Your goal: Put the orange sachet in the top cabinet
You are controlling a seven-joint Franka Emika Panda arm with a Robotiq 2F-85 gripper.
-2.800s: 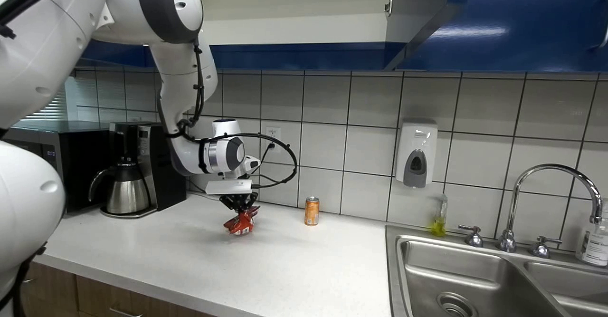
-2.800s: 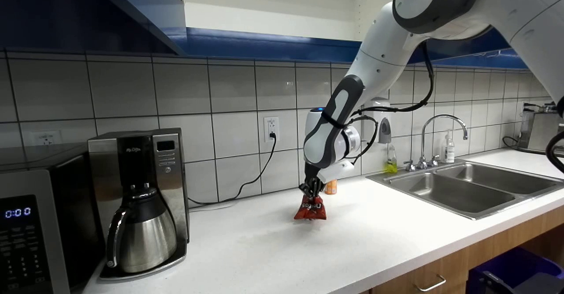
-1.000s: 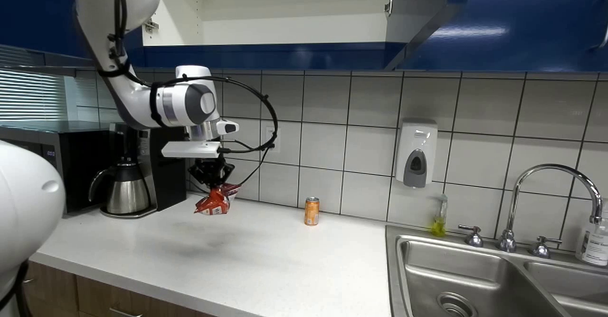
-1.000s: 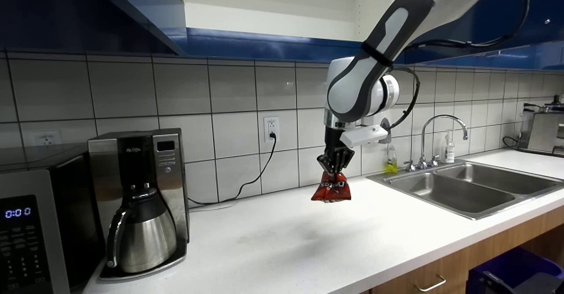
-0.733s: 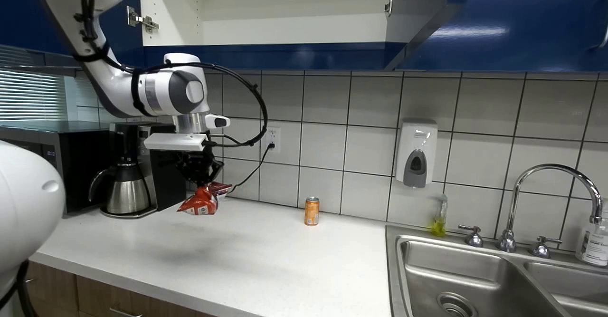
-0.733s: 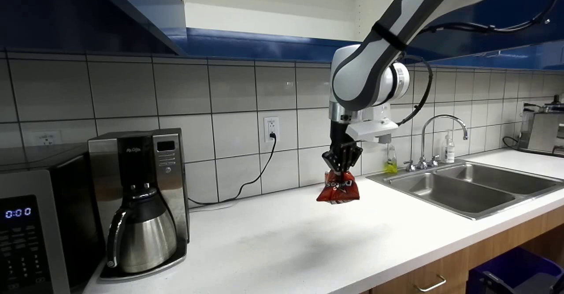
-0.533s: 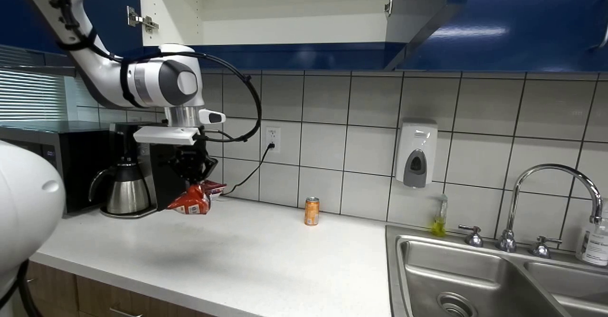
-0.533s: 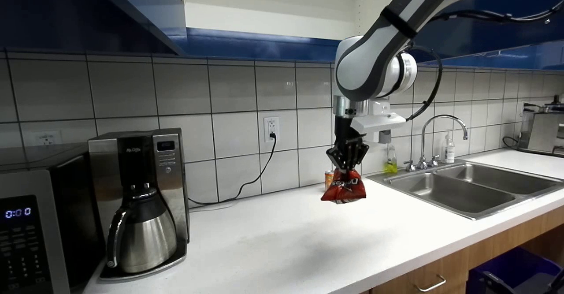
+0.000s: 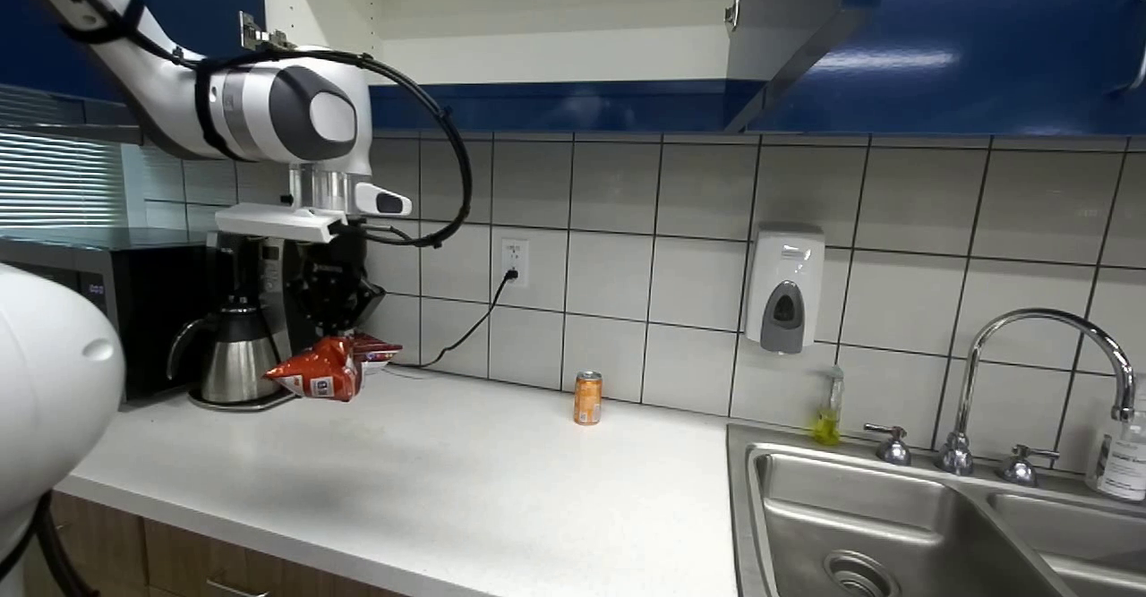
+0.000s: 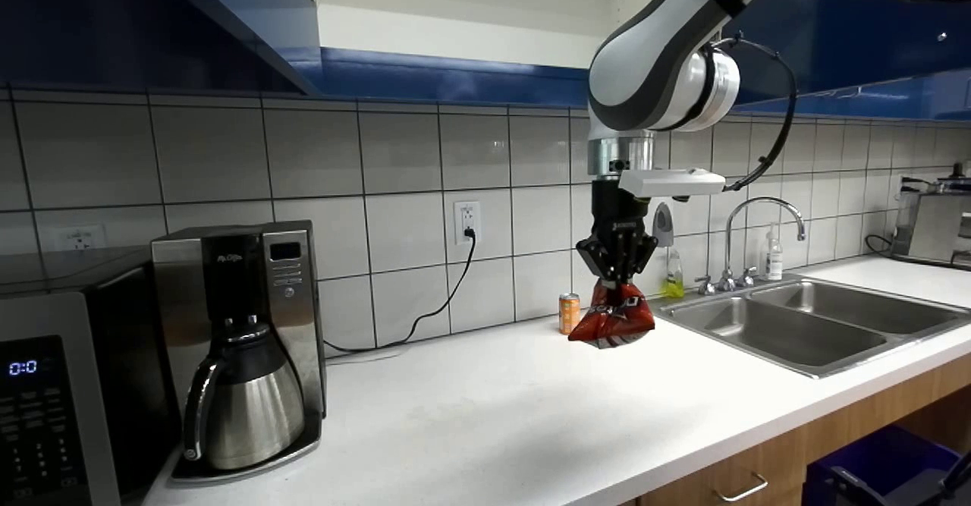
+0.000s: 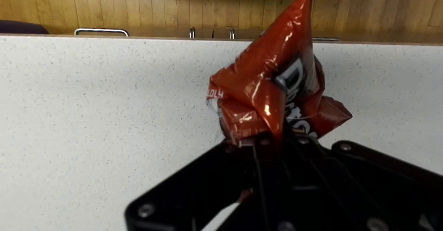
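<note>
The orange sachet (image 9: 315,371), a glossy, crumpled red-orange packet, hangs in the air over the counter in both exterior views. My gripper (image 10: 616,284) points straight down with its jaws closed on the packet's upper part. In the wrist view the sachet (image 11: 266,75) bulges out beyond the black fingers (image 11: 270,151), its pinched part hidden between them. Above and behind, the top cabinet (image 9: 555,51) shows its pale interior, with its dark blue doors swung out. The sachet is well below the blue bottom edge of that cabinet and apart from it.
An orange can (image 9: 587,397) stands on the counter (image 9: 501,498) near the tiled wall. A coffee maker (image 10: 243,347) and a microwave (image 10: 68,385) occupy one end, a steel sink (image 10: 804,324) the other. An open cabinet door (image 9: 797,33) juts out beside the cabinet opening.
The arm has risen and drawn back from the tiled wall, carrying the sachet from low over the counter to higher up. The gripper has stayed closed on it throughout.
</note>
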